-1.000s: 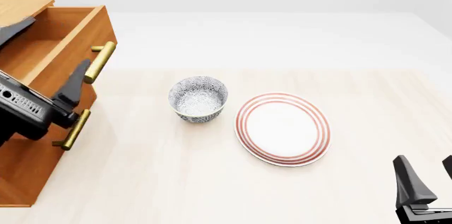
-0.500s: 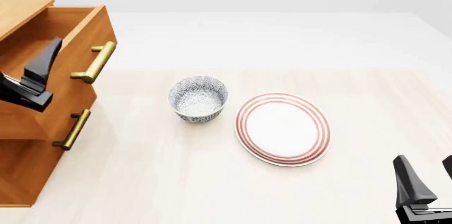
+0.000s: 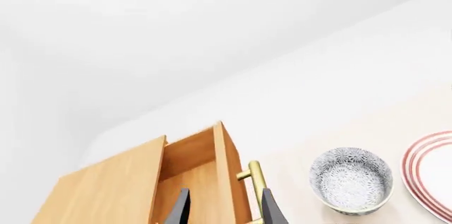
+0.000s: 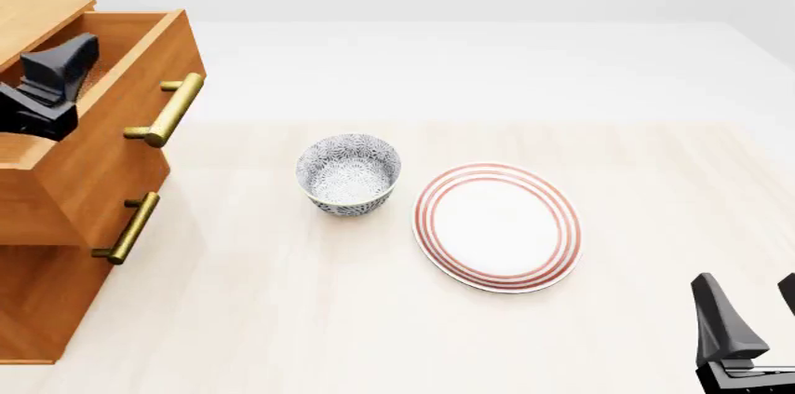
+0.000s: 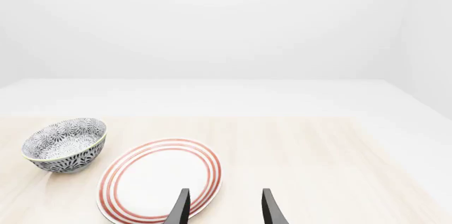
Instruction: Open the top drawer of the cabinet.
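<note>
The orange-brown cabinet (image 4: 50,301) stands at the table's left edge. Its top drawer (image 4: 106,147) is pulled out toward the bowl, showing an open box inside, and its gold bar handle (image 4: 162,110) is free. My left gripper (image 4: 62,59) hovers open above the drawer's inside, holding nothing. In the left wrist view the left gripper (image 3: 224,203) straddles the drawer front (image 3: 229,171) from above, with the handle (image 3: 254,179) just beside one finger. My right gripper (image 4: 751,296) rests open at the near right corner, far from the cabinet.
A patterned blue-white bowl (image 4: 349,173) sits right of the cabinet, and a red-ringed white plate (image 4: 497,226) lies beside it. A lower drawer's gold handle (image 4: 125,226) sticks out below the top drawer. The right wrist view shows the bowl (image 5: 65,144) and plate (image 5: 161,179) ahead.
My left gripper has lifted away from the handles at the cabinet's front and moved up and back over the open drawer. The drawer and the right arm have not moved.
</note>
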Robot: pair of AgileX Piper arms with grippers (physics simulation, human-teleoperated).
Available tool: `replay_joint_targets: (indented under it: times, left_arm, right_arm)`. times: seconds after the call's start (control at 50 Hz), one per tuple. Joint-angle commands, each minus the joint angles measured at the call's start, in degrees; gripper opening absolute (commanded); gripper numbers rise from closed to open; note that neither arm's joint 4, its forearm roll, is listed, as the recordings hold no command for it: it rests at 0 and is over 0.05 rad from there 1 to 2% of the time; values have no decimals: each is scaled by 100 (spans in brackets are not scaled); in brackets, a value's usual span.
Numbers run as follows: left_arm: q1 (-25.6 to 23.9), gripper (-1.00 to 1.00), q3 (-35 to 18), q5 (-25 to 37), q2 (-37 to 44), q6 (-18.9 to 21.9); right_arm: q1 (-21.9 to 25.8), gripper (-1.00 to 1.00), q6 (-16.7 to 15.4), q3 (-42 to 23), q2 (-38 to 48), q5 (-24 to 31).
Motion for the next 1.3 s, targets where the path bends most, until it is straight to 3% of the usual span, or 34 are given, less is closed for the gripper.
replay_joint_targets:
  times: [0.02,0.16,0.26,0.62,0.7,0.74,0.82,1.3]
  left_arm:
    - [225,100,-563,723,228,-609]
    - [349,100,-874,1160,457,-889]
    - [167,100,-1158,1412,728,-1376]
    - [146,100,-1670,2514,1160,-1890]
    - [214,100,-1709,2671,1144,-1819]
    - [88,100,-1757,2739,1166,-2053]
    - [307,100,-1789,2994,1186,-2040]
    - [450,100,-2279,4038,1187,-2099]
  right_arm:
    - [-1,100,0,0,0,0]
    - [0,100,0,0,0,0]
    - [0,100,0,0,0,0]
    - [-1,100,2,0,1,0]
    - [1,100,-1,0,0,0]
    - [0,100,1,0,1,0]
    - [0,100,-2,0,0,0]
    - [-1,100,-1,0,-1,0]
